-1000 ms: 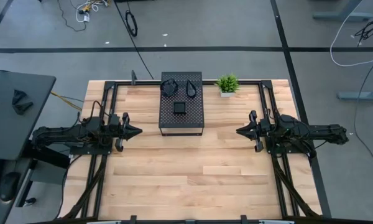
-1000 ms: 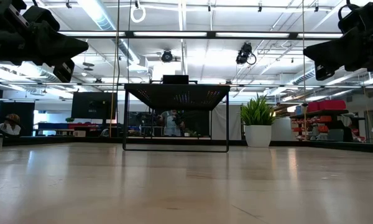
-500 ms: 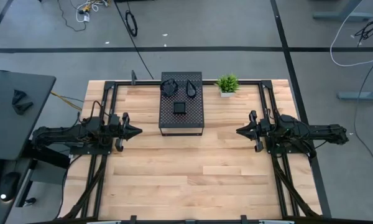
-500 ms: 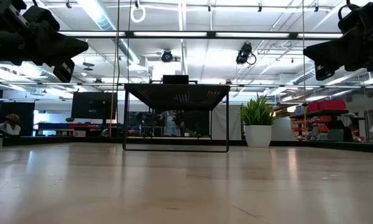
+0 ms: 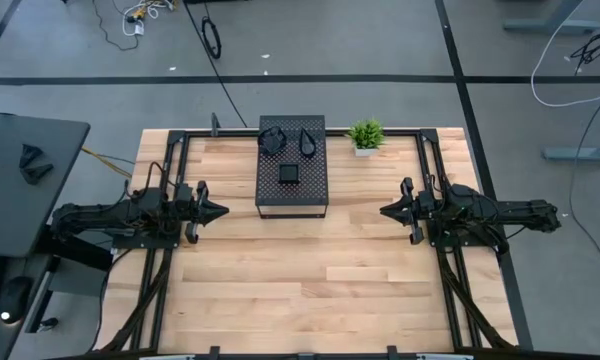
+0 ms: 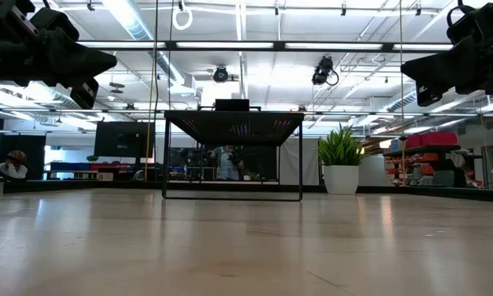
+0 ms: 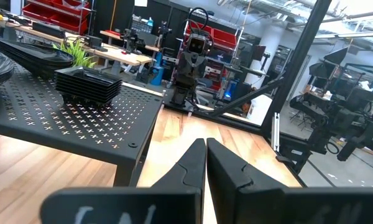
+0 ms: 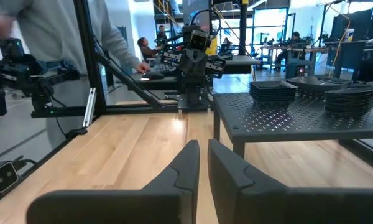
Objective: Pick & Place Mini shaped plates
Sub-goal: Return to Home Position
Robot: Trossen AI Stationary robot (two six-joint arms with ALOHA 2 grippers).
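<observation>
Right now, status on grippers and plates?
Left gripper shut, empty, left of perforated box. Right gripper shut, empty, right of it. Mini plates in three stacks atop box. Plant beside box.

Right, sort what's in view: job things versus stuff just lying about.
Job: square plate stack, teardrop plate stack, rounded plate stack, all on the black perforated shelf; left gripper and right gripper, both shut and empty, off to the sides.
Lying about: potted plant; dark side desk.
</observation>
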